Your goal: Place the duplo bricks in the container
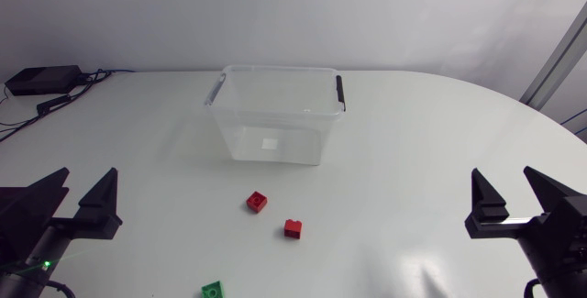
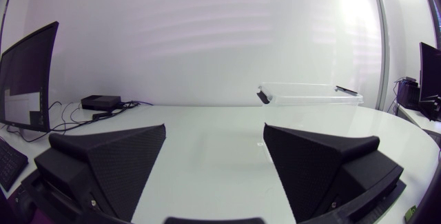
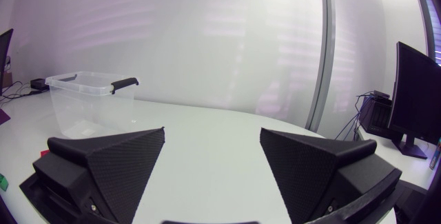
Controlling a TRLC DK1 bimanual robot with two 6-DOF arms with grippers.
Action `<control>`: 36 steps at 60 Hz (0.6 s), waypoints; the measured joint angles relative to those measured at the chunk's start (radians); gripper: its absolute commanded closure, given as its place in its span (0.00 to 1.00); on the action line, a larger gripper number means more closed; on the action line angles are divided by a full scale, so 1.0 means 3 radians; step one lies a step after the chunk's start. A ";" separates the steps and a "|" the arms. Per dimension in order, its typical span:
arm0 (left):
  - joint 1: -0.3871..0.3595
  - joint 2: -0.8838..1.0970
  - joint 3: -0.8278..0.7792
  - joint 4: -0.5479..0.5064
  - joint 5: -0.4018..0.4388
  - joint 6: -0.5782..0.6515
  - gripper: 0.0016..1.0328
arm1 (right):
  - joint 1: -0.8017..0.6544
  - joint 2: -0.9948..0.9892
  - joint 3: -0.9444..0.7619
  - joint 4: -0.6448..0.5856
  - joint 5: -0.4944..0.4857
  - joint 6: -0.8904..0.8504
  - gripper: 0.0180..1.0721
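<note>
A clear container (image 1: pixel 275 140) stands far on the white tabletop (image 1: pixel 413 151). Nearer lie one red brick (image 1: pixel 258 202), another red brick (image 1: pixel 293 229) to its right, and a green brick (image 1: pixel 214 290) nearest. The left pincer (image 1: pixel 87 184) and right pincer (image 1: pixel 503 184) both rest spread, well apart from the bricks.

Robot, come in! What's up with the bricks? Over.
Left pincer, right pincer open, empty. Red bricks, green brick on table, outside container. Nothing blocking.

We count three bricks on the table (image 1: pixel 413 133): one red brick (image 1: pixel 258 202), a second red brick (image 1: pixel 293 229) and one green brick (image 1: pixel 214 290). There is one clear container (image 1: pixel 275 138). We have two grippers, the left gripper (image 1: pixel 88 174) and the right gripper (image 1: pixel 503 174).
</note>
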 measured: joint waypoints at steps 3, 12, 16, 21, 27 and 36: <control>-0.0004 0.0000 0.0000 0.0000 0.0000 0.0000 0.04 | 0.0013 0.0000 0.0000 0.0000 0.0000 0.0000 0.05; -0.0006 0.0000 0.0000 0.0000 0.0000 0.0000 0.04 | 0.0015 0.0000 0.0000 0.0000 0.0000 0.0000 0.05; -0.0006 0.0000 0.0000 0.0000 0.0000 0.0000 0.04 | 0.0015 0.0000 0.0000 0.0000 0.0000 0.0000 0.05; -0.0006 0.0000 0.0000 0.0000 0.0000 0.0000 0.04 | 0.0015 0.0000 0.0000 0.0000 0.0000 0.0000 0.05; -0.0006 0.0000 0.0000 -0.0001 0.0000 0.0000 0.04 | 0.0015 -0.0003 0.0000 0.0001 0.0000 0.0000 0.05; -0.0006 0.0000 0.0055 -0.0136 0.0000 0.0000 0.04 | 0.0015 -0.0003 0.0000 0.0001 0.0000 0.0014 0.05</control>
